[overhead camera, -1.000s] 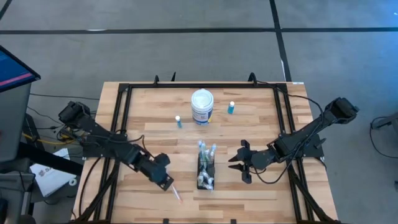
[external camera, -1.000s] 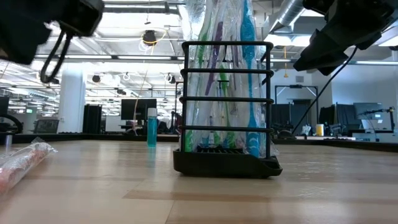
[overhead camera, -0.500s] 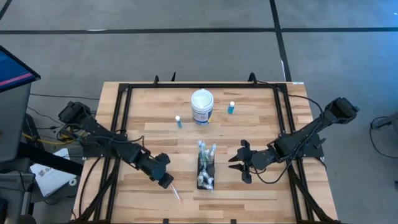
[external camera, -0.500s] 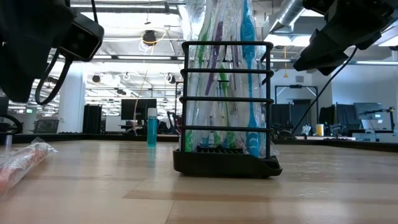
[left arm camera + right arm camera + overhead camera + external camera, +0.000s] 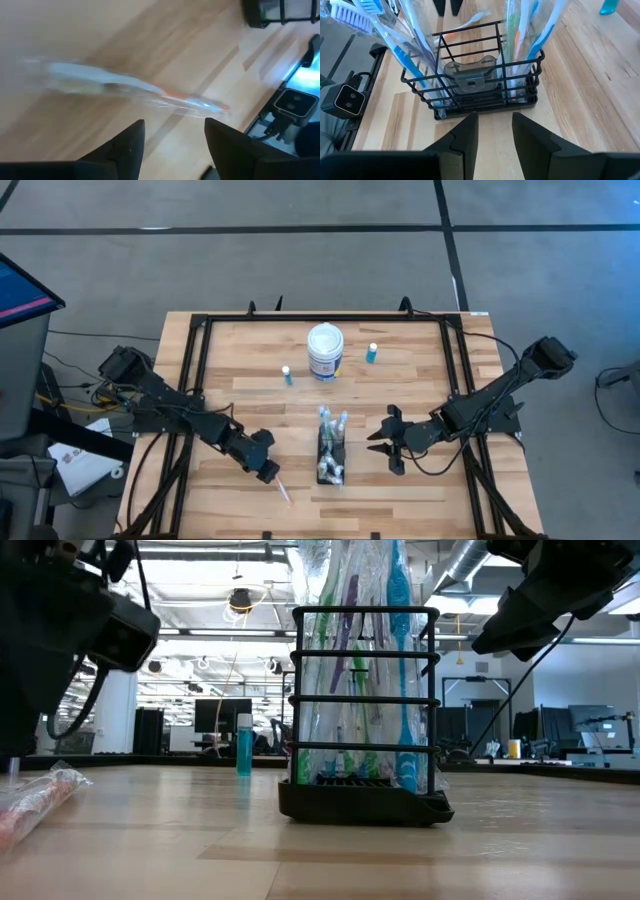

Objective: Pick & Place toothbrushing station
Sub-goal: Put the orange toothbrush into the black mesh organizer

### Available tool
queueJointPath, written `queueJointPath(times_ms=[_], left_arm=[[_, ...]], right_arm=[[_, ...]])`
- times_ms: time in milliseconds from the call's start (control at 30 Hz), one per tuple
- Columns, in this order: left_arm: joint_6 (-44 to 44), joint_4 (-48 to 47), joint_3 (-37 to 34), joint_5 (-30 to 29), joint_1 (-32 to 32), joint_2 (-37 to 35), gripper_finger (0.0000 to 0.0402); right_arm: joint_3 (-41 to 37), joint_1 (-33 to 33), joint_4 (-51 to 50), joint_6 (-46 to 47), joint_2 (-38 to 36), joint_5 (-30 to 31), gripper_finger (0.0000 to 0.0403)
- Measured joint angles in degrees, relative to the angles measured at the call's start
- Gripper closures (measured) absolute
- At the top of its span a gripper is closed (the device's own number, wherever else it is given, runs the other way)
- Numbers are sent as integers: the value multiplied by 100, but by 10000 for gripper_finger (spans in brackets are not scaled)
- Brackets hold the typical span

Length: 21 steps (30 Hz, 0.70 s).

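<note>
High view shows you the wrapped toothbrush [image 5: 282,491] lying loose just beyond your open, empty left gripper [image 5: 268,473], its long axis angled toward the front edge of the table.

The toothbrushing station [image 5: 331,452] stands on the table [image 5: 420,370] near its front edge, about midway across, with wrapped toothbrushes [image 5: 330,420] in it. A wrapped toothbrush [image 5: 283,489] lies on the table left of it, just beside the left tool [image 5: 268,473]. The right tool [image 5: 386,442] is right of the station. Behind stands a tub [image 5: 325,351], with 2 small bottles [image 5: 286,374] [image 5: 372,353] flanking it.
</note>
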Motion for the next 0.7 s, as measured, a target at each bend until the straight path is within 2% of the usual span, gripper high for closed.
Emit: queueJointPath(times_ms=[200,567,700], left_arm=[[6,499,-1,400,135,566,198],[37,421,2,478,463,644,198],[44,160,9,692,538,633,202]], right_arm=[[0,0,20,1,-2,0,292],[0,0,42,1,-2,0,292],[0,0,42,1,-2,0,292]])
